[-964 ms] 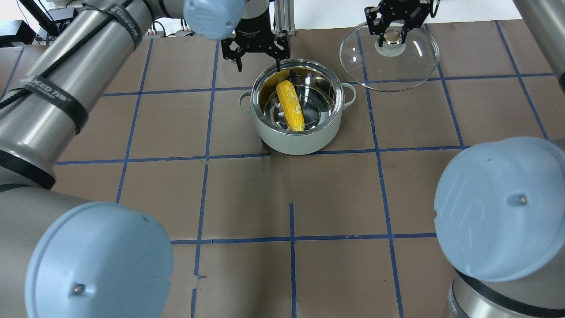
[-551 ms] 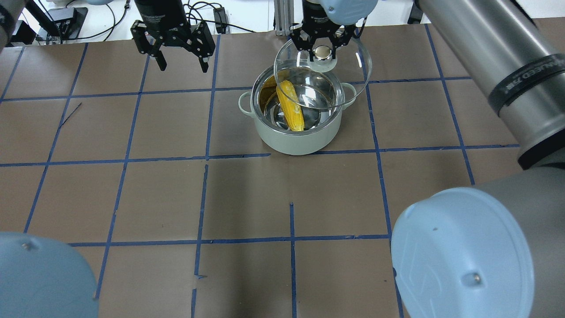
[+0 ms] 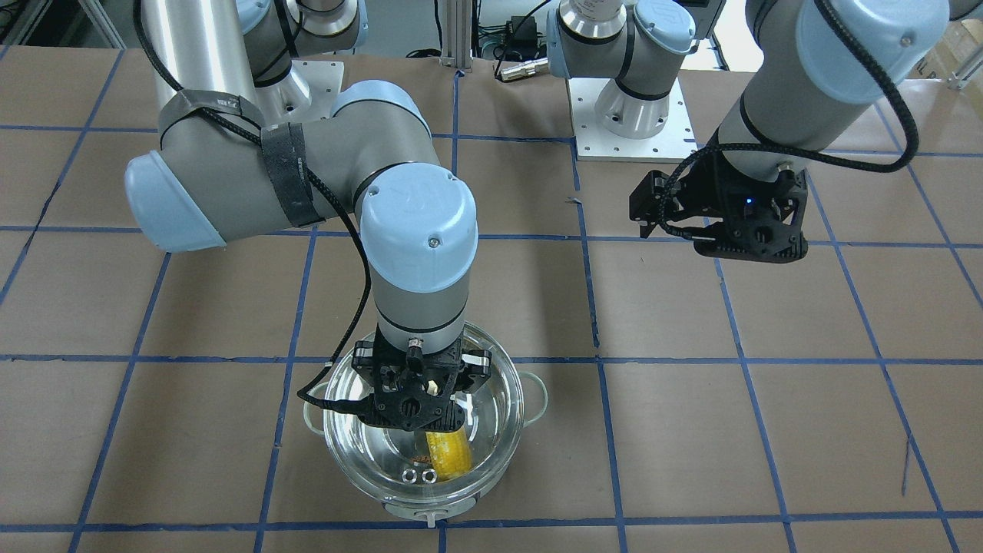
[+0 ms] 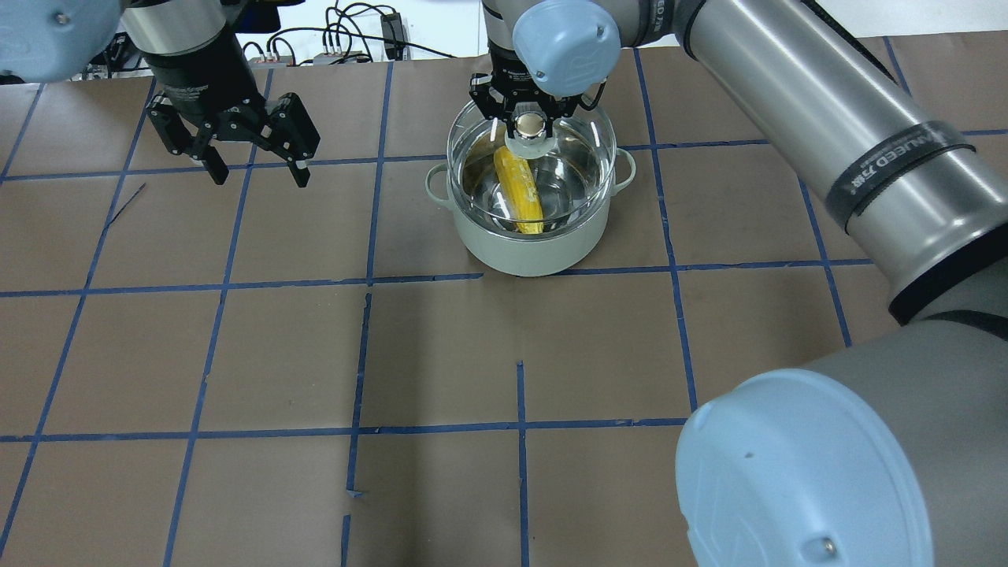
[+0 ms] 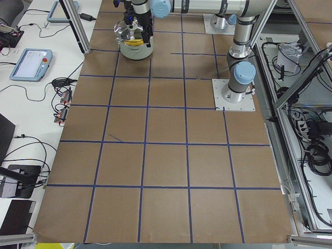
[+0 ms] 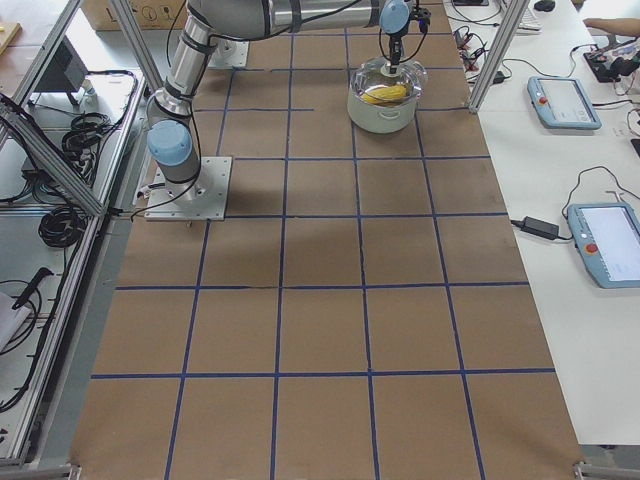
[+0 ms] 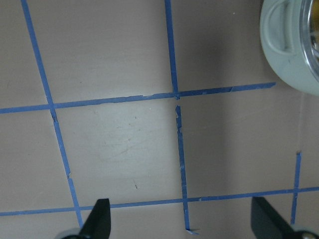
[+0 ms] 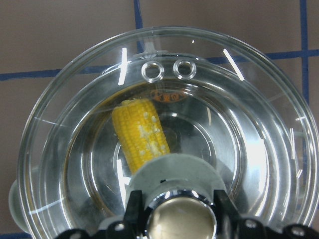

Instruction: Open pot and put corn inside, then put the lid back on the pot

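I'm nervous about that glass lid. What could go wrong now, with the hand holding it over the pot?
The right hand grips the lid only at its centre; if it lets go off-centre, the glass could slide off the rim of the pot. The corn seems to lean on the wall inside, so its raised end might prop the lid up.

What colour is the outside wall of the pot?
The pot is pale grey-green outside; the overhead exterior view shows it best.

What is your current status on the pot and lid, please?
Right gripper shut on lid, held over pot; seating unclear. Corn inside pot. Left gripper open, empty, aside. No obstruction seen.
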Tool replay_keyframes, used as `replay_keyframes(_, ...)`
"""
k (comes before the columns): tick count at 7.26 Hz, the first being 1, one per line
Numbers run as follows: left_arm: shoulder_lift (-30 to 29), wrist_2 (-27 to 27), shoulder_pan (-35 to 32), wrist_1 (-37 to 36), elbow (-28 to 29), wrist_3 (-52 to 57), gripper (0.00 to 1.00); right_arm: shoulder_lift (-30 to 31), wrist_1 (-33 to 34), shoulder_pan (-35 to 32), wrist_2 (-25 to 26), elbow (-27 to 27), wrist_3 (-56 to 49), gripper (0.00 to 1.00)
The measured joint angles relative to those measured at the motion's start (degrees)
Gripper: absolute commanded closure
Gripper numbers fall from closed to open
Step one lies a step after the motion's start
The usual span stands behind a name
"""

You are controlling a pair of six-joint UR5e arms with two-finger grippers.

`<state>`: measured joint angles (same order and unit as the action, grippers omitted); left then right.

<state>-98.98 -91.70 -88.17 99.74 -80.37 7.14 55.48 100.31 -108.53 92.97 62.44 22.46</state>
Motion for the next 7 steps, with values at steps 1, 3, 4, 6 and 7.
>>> replay_keyframes(1,1.4,-0.1,0.2,-0.9,-1.8,0.2,0.0,0.1,0.2,0.0,-0.6,0.3,0.1,0.79)
replay_keyframes(3,3.0,-0.1,0.4,-8.0,-7.8,0.5,0.0,0.1,-1.1,0.7,-1.1,0.7,0.3,0.79)
replay_keyframes(4,4.6,-0.3,0.4,-11.3,-10.9,0.7,0.0,0.1,-1.6,0.9,-1.1,0.8,0.3,0.79)
replay_keyframes(6,7.0,-0.7,0.4,-12.6,-12.7,-0.1,0.0,0.0,-2.0,0.8,-1.3,0.8,0.4,0.79)
replay_keyframes(7,7.5,-0.7,0.3,-12.4,-12.3,-1.1,0.0,-0.1,-2.1,0.7,-1.4,0.8,0.5,0.79)
